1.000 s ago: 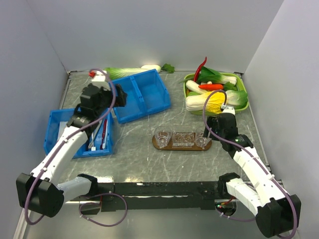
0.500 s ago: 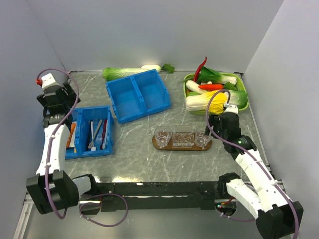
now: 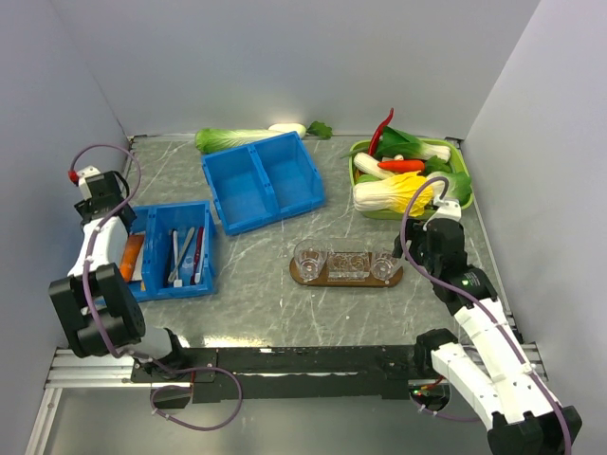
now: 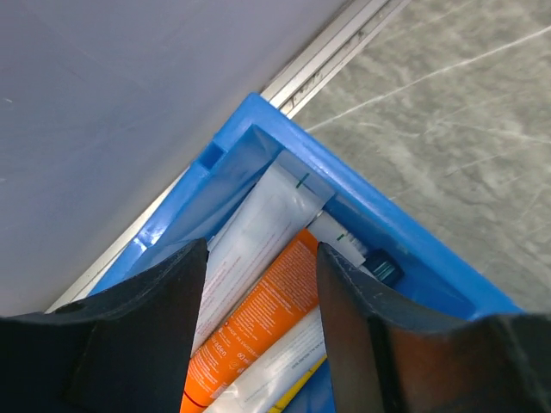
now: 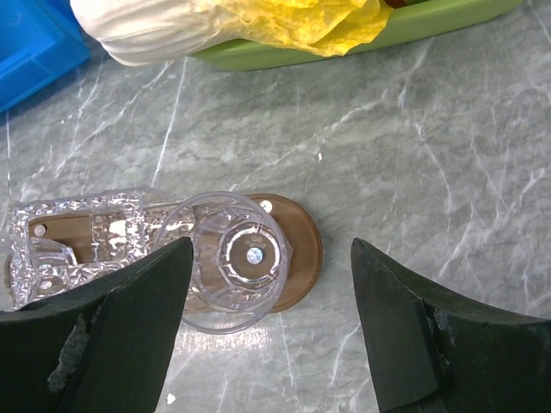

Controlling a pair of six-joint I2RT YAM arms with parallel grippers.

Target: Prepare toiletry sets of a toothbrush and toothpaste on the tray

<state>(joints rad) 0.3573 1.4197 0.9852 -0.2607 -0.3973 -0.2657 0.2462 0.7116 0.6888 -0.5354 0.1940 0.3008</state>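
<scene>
Left hand (image 4: 261, 254) swung off brushes (image 3: 186, 254) to bin (image 4: 284, 142) left edge (now above tubes (image 4: 263, 215)); right hand (image 5: 271, 249) drifted slightly right.

print on the orange tube (image 4: 254, 325) is too blurred to read

Two arms (image 3: 479, 318), white and black
White links (image 3: 93, 258), black joints (image 3: 95, 320), dark fingers (image 5: 129, 335); a purple cable (image 3: 405, 230) ran along each.

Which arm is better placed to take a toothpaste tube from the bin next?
Left. The left gripper hangs open right above the blue bin's corner, where the toothpaste tubes lie. The right gripper hangs open over the end cup on the tray, far from that bin.
</scene>
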